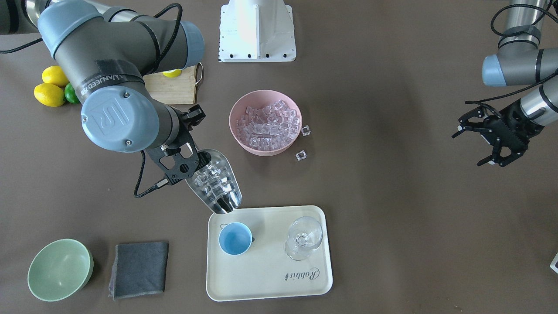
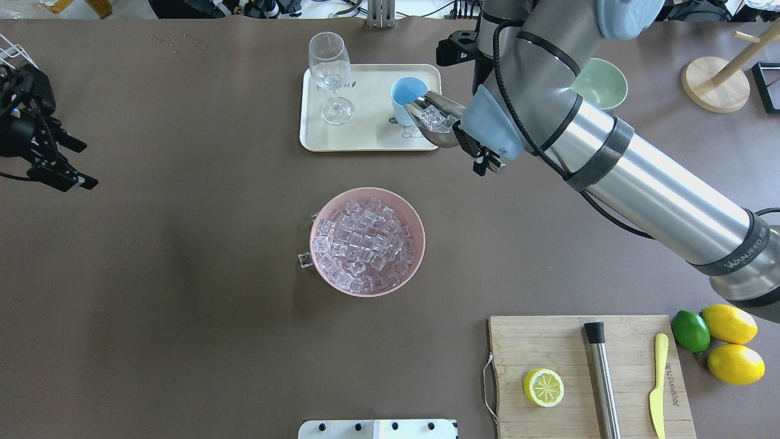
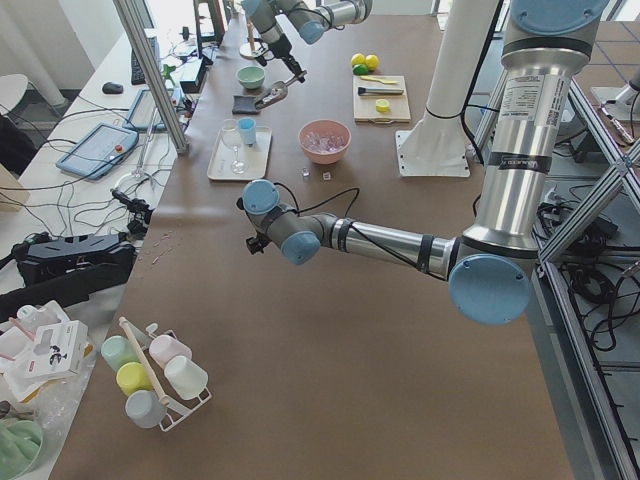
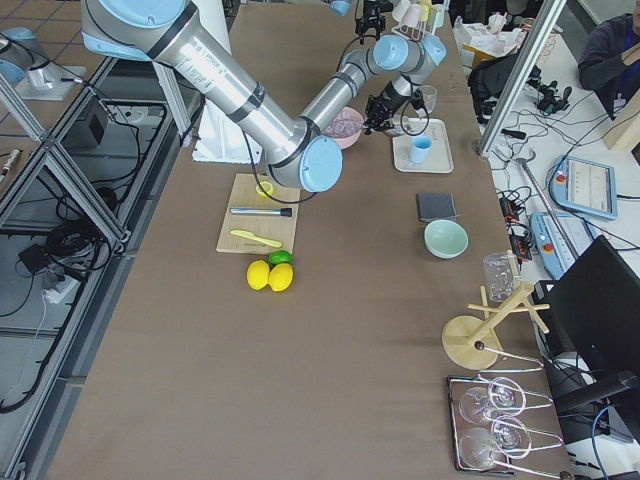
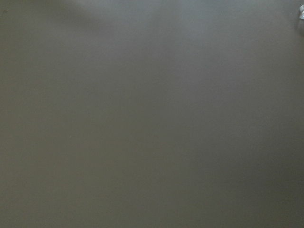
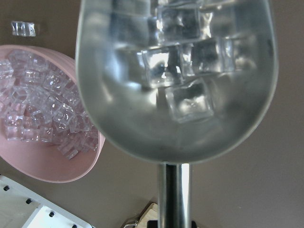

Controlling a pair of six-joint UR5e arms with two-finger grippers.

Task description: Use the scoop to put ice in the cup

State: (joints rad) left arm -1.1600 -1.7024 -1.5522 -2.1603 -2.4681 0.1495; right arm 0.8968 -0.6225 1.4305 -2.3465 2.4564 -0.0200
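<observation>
My right gripper [image 1: 183, 162] is shut on the handle of the steel scoop [image 1: 216, 183], which holds several clear ice cubes [image 1: 212, 179]. The scoop tilts down, its tip above the tray's near edge, just short of the light-blue cup [image 1: 235, 238]. The cup looks empty. In the overhead view the scoop [image 2: 434, 121] reaches the cup's [image 2: 407, 97] rim. The right wrist view shows the scoop's bowl [image 6: 175, 80] with cubes in it. My left gripper [image 1: 488, 139] is open and empty, far off to the side.
A pink bowl [image 1: 261, 150] full of ice stands mid-table, with two loose cubes [image 1: 301, 155] beside it. The cream tray [image 1: 270, 279] also bears a stemmed glass [image 1: 304, 237]. A green bowl [image 1: 59, 270] and a grey cloth [image 1: 139, 268] lie near the tray. A cutting board [image 2: 585, 378] lies near my base.
</observation>
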